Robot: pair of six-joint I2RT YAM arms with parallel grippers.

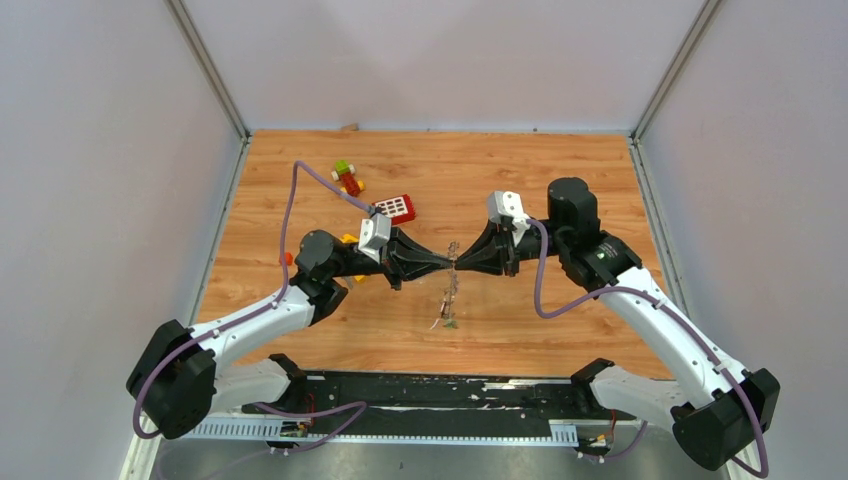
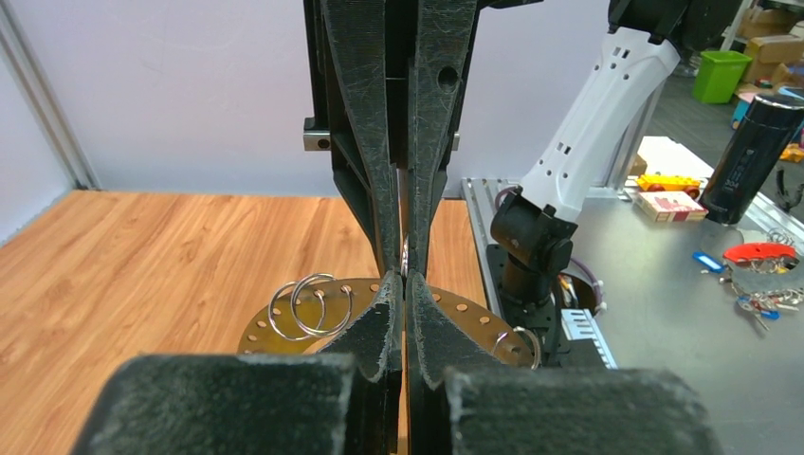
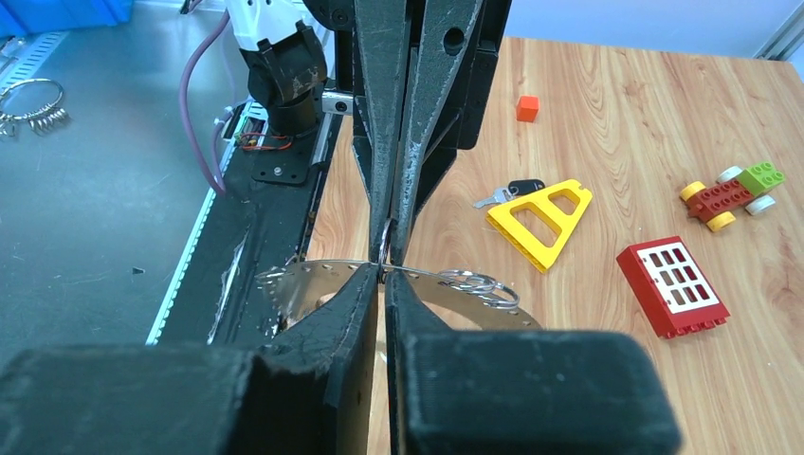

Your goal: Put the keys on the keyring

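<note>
The keyring (image 3: 303, 280) is a flat grey metal ring with holes and a notched rim, held in the air over the table's middle; it looks brassy in the left wrist view (image 2: 284, 327) and edge-on from above (image 1: 446, 300). Small split rings (image 3: 479, 282) hang in its holes. My left gripper (image 1: 447, 264) and right gripper (image 1: 459, 263) meet tip to tip, both shut on its rim. In the wrist views the left fingertips (image 2: 406, 284) and right fingertips (image 3: 384, 273) pinch the plate. One key with a black head (image 3: 517, 190) lies on the table beside the yellow triangular block (image 3: 542, 216).
An orange block (image 3: 527, 107), a red window brick (image 1: 397, 208) and a small toy car (image 1: 347, 178) lie at the back left of the table. A black rail (image 1: 440, 395) runs along the near edge. More keys (image 2: 758, 303) lie on the bench outside.
</note>
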